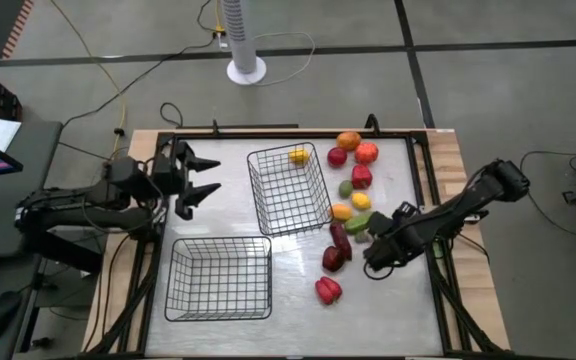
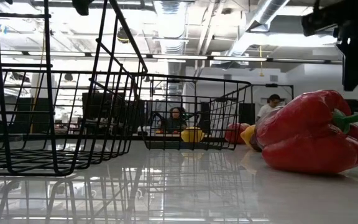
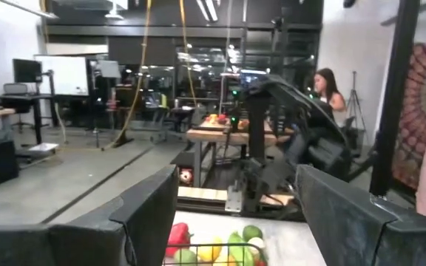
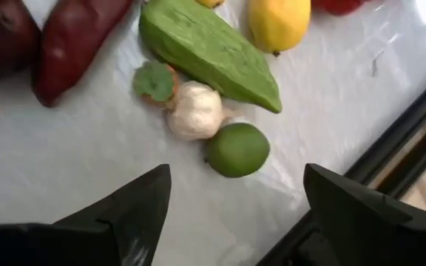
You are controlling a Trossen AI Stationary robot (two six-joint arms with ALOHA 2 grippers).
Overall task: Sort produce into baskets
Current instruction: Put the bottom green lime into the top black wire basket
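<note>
The produce [image 1: 353, 195] lies in a loose row on the table's right half: orange, red, yellow, green and maroon pieces, each resting on the tabletop. A red pepper [image 1: 328, 290] [image 2: 316, 134] lies nearest. One yellow piece [image 1: 298, 156] [image 2: 192, 134] lies in the far basket [image 1: 288, 188]. The near basket [image 1: 220, 278] holds nothing. My right gripper [image 1: 376, 252] [image 4: 235, 199] is open and empty, just above a green lime [image 4: 237, 149] and a white garlic [image 4: 195, 111]. My left gripper [image 1: 203, 180] [image 3: 235, 214] is open and empty, raised left of the far basket.
A long green vegetable [image 4: 209, 48], a yellow lemon [image 4: 279, 22] and a maroon sweet potato [image 4: 76, 37] lie just beyond the lime and garlic. The table's black right rail [image 4: 390, 140] runs close beside the lime. Bare tabletop lies between the near basket and the red pepper.
</note>
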